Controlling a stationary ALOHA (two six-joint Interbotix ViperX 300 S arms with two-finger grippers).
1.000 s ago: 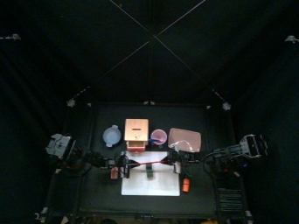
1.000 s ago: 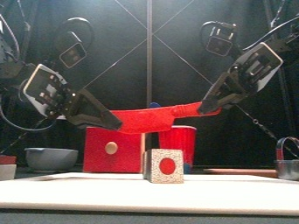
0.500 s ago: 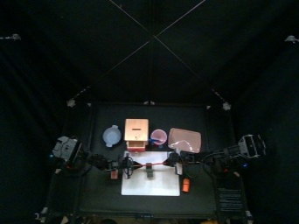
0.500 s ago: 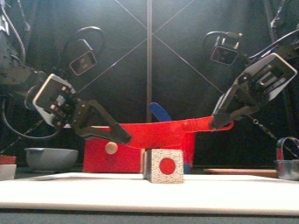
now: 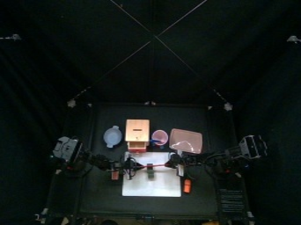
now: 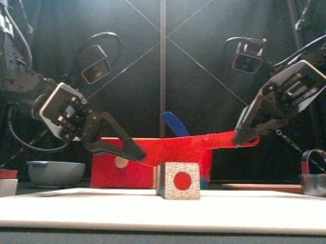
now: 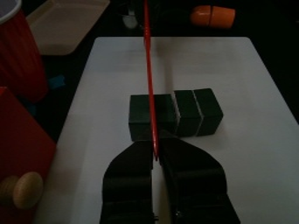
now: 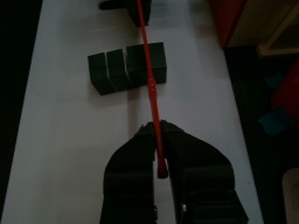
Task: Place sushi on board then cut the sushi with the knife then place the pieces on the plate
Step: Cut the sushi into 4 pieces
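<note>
**Brought down to the roll, not yet through it**

Nearest, on the white board: the sushi roll, blocks pressed together. Just over its top: the red knife, level, crossing the widest block; impossible to say whether touching. Gripped at one end by the left gripper and at the other by the right gripper, jaws pinched onto it in both wrist views. Lowered slowly from a little above the roll. Means placing finished and cutting about to begin; probably needs a straight press from both ends. Farther back, beside the red cup: the pink plate, well apart from the roll.
</note>
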